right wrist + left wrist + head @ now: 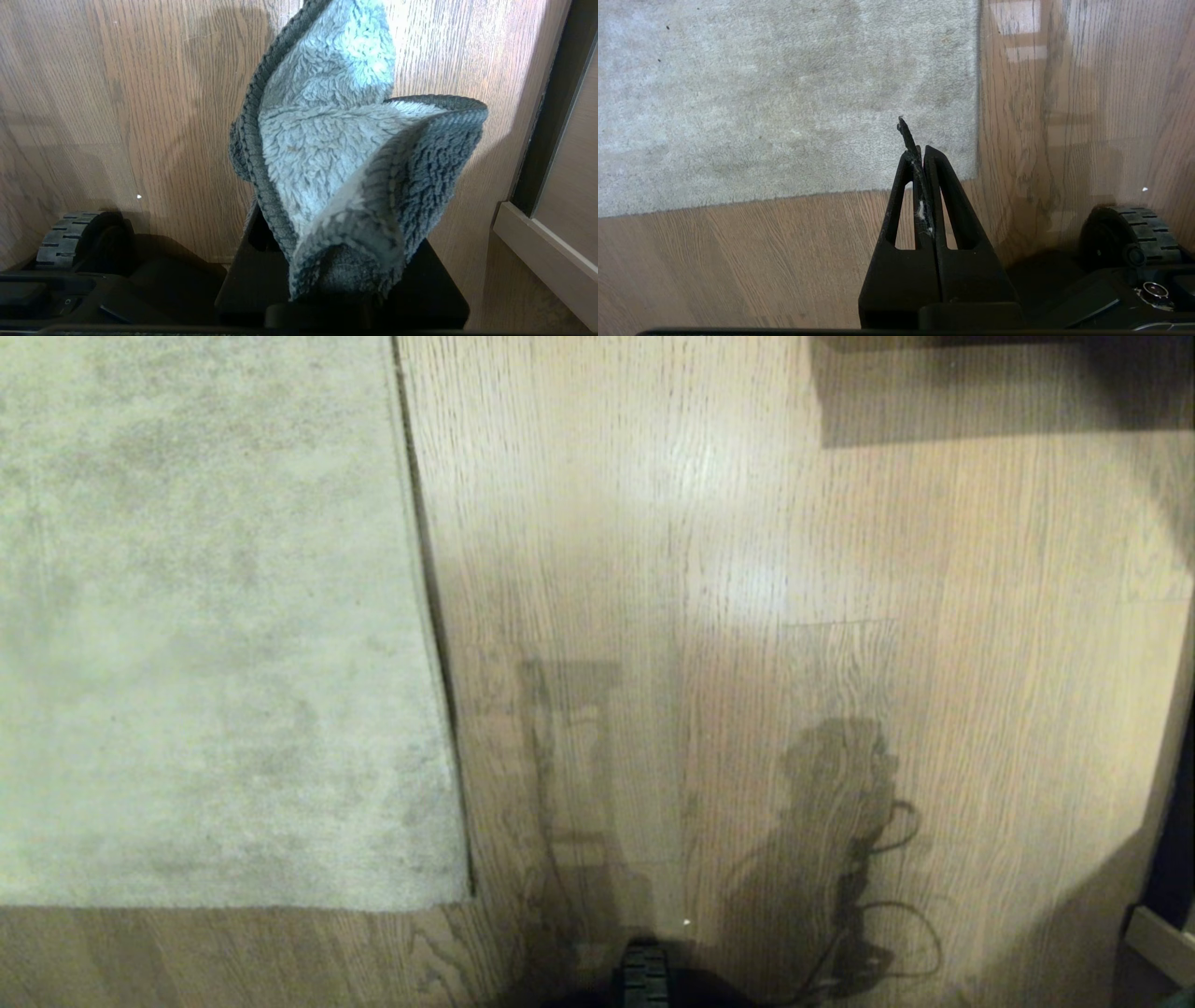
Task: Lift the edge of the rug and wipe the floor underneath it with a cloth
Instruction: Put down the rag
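The pale grey-beige rug (205, 616) lies flat on the left. Its straight rug edge (431, 616) runs down to a corner (464, 896) on the wood-grain floor (747, 569). Neither arm shows in the head view; only their shadows fall on the planks. In the left wrist view my left gripper (920, 150) is shut on a thin dark strip, hanging above the floor just short of the rug corner (971, 175); the strip juts from its tips. My right gripper (334, 177) is shut on the fluffy grey cloth (327, 93), which bunches up and hides the fingertips.
My base's ribbed black wheel (644, 980) sits at the near edge, also seen as a wheel (1129, 233) by the left wrist. A pale furniture plinth (546, 261) with a dark gap stands close on the right. A dark shadow (980, 392) lies far right.
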### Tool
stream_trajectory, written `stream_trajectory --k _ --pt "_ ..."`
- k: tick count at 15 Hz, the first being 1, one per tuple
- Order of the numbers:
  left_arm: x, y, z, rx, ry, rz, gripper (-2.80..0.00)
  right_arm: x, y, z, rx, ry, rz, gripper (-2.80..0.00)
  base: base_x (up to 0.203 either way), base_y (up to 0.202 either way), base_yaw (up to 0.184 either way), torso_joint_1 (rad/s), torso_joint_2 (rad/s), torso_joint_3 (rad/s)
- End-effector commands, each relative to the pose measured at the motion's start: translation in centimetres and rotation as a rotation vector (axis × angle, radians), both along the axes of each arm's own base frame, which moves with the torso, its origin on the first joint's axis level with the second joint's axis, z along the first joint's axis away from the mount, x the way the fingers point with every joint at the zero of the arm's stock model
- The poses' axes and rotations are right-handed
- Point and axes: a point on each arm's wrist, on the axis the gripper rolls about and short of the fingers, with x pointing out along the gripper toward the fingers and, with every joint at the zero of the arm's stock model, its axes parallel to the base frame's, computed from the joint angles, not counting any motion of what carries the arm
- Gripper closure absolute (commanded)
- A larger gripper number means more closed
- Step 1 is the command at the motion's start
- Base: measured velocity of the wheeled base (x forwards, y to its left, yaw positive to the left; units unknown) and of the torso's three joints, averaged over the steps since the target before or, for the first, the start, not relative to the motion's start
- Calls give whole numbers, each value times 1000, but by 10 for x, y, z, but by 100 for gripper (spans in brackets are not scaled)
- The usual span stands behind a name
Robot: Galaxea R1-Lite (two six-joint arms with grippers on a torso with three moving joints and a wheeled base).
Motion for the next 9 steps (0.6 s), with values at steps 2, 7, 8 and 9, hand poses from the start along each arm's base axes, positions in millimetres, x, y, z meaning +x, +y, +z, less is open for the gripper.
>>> stream_trajectory --k 2,7,8,9 --pt "0 0 0 1 0 0 0 0 0 0 -2 1 -1 0 0 0 0 0 0 0" --pt "0 0 0 -3 -1 0 0 0 0 0 2 1 -1 0 0 0 0 0 0 0" --pt "0 0 0 -3 -2 -2 0 0 0 0 7 1 0 0 0 0 0 0 0 0" --pt "0 0 0 -1 0 0 0 0 0 0 6 1 0 0 0 0 0 0 0 0"
